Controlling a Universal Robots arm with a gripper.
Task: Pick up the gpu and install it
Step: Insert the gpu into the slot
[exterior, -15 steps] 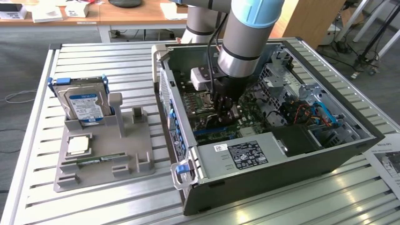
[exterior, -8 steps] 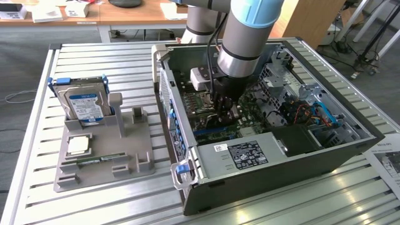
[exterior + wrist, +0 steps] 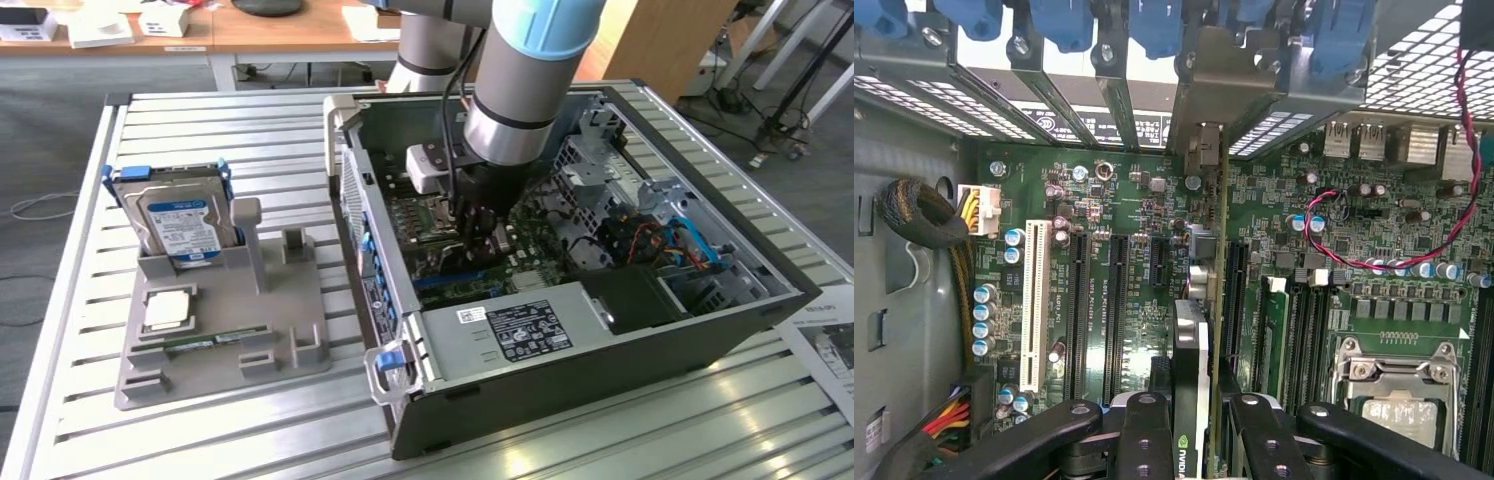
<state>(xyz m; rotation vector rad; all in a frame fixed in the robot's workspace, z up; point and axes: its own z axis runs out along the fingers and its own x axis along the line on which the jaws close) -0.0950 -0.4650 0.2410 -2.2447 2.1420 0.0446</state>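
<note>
We read an NVIDIA logo on the graphics card (image 3: 1191,375) inside the computer case (image 3: 601,390). The power supply label (image 3: 527,325) inside the case and the hard drive label (image 3: 180,228) beside it are too small to read.

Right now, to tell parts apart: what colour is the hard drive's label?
The label is blue and white; the exterior view shows it best.

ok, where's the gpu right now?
In the wrist view the gpu stands edge-on in the gripper, at the black expansion slots of the motherboard. In the exterior view that is inside the open computer case.
</note>
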